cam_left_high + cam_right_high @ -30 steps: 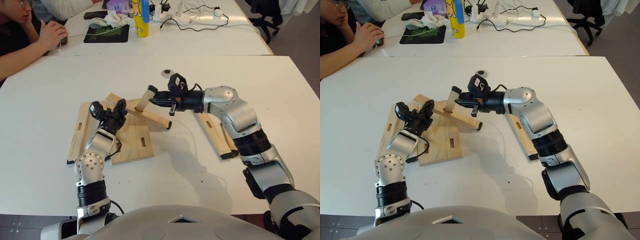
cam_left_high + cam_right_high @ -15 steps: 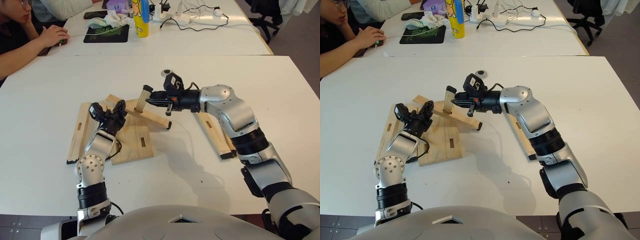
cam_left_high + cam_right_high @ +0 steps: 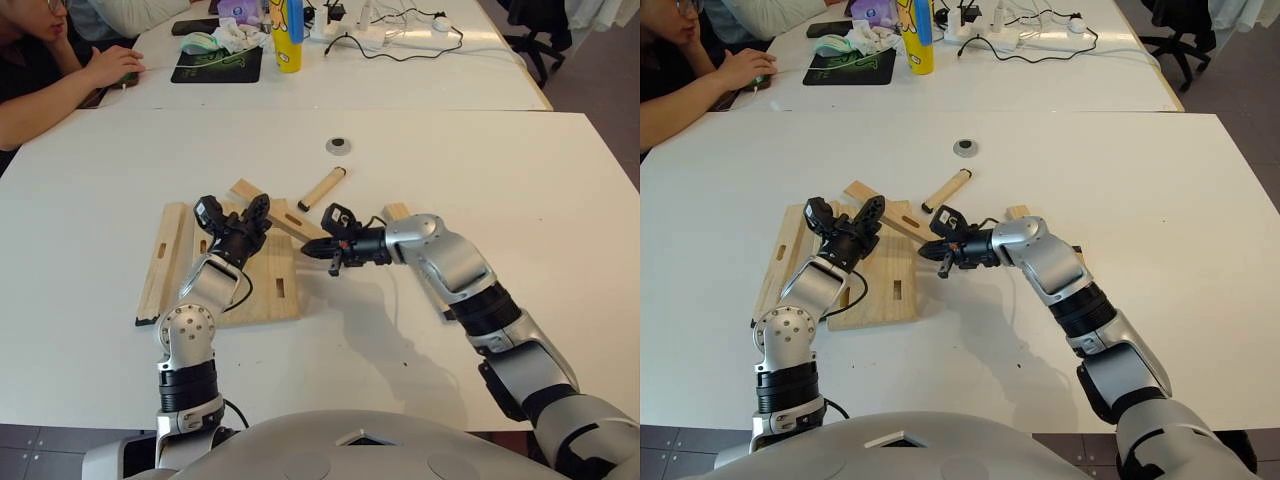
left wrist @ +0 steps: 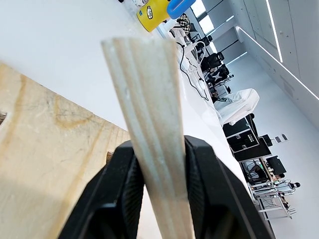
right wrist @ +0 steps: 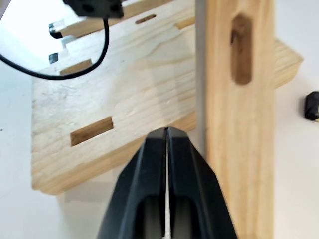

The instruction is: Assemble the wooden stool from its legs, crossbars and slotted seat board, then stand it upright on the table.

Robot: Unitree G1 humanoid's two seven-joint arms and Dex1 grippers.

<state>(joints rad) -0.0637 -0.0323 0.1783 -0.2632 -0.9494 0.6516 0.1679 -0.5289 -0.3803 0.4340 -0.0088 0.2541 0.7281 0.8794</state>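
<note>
Wooden slat [image 4: 149,114] sat clamped in the left gripper [image 3: 233,215] over the board [image 3: 262,295]. At three o'clock of it, the right gripper [image 3: 315,247] had its jaws pressed together, empty, with a dowel [image 3: 322,189] at its twelve o'clock.

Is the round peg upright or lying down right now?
Lying down: the round peg rests flat on the table, apart from the right gripper.
</note>
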